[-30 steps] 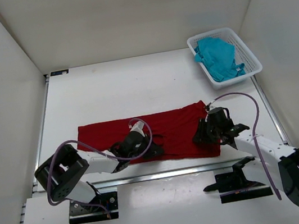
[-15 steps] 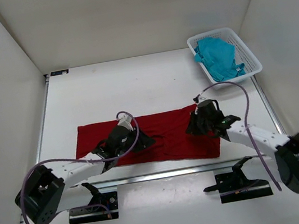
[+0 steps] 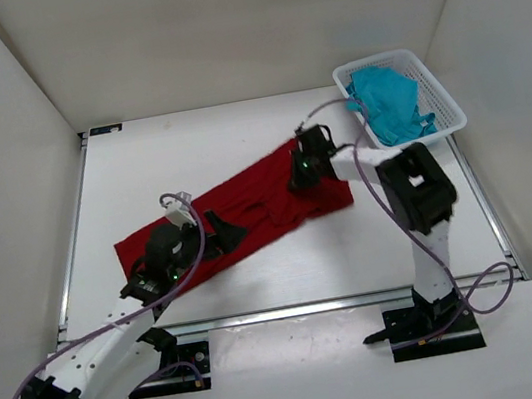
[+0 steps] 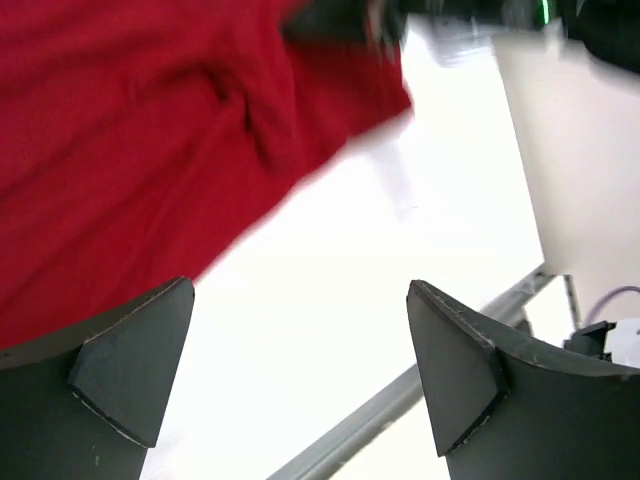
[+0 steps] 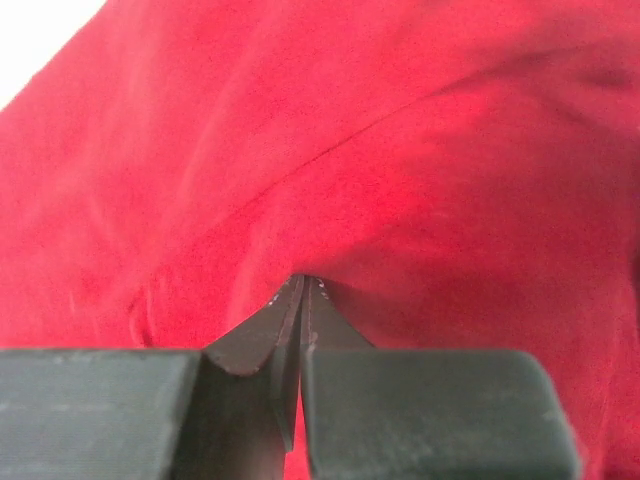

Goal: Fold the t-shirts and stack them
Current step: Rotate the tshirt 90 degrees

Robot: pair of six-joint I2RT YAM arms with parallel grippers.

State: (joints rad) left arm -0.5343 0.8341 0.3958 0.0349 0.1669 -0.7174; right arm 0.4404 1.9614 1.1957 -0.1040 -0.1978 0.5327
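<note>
From above: seeing the red shirt stretching slantwise over the table, running from near left to far right and rumpling in the middle. Finding the right pincer sitting on its far right end, and the left pincer hanging at its near edge, toward the left. Noting the teal shirt bunching in the basket at the far right corner; spotting no third shirt.

From the left wrist: looking between fingers standing wide apart and holding nothing, with red cloth lying at one side and bare table showing beneath the gap.

From the right wrist: watching fingers pressing tight together on a pinched ridge of red cloth.

Judging the shirt as being light, limp and a little stretchy, likely sagging and bunching wherever unsupported; so favouring a hold at hems or shoulder corners, both ends together, and avoiding the mid-panel.
</note>
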